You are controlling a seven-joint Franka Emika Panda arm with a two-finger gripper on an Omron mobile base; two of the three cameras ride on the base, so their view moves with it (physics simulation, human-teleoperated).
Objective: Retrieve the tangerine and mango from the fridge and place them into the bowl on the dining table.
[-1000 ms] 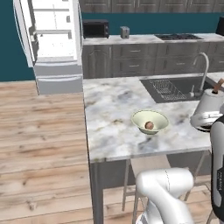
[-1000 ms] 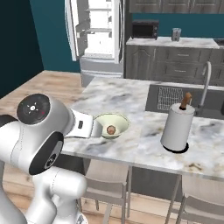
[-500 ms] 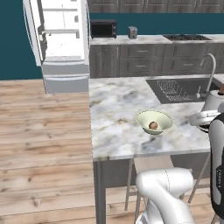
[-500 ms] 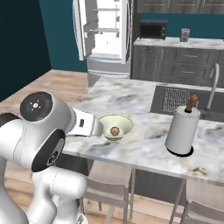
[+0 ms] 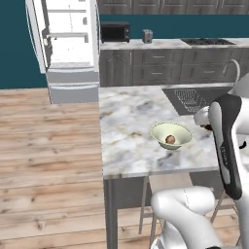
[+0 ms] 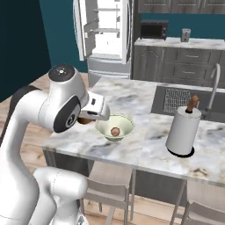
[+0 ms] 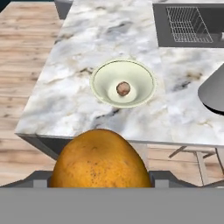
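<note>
My gripper [image 7: 101, 178] is shut on the mango [image 7: 101, 159], a large orange-yellow fruit that fills the bottom of the hand view. It hangs just off the near edge of the dining table [image 7: 87, 39], short of the pale bowl [image 7: 100, 72]. The tangerine [image 7: 123, 89] lies small and dark in the middle of the bowl. From the right base view the gripper [image 6: 89, 117] hovers left of the bowl [image 6: 125, 123], with the mango [image 6: 83, 121] showing under the hand. The fridge [image 5: 68, 44] stands open at the back, its white shelves showing.
A paper towel roll [image 6: 182, 132] stands on the marble right of the bowl. Behind it are the sink [image 6: 176, 99] and faucet [image 6: 214, 85]. Stools [image 6: 105, 180] sit under the table's near edge. Wooden floor [image 5: 48, 141] stretches between table and fridge.
The whole picture has shifted as the base drove along, so the table and bowl sit differently in both base views. The grip on the mango looks unchanged.
</note>
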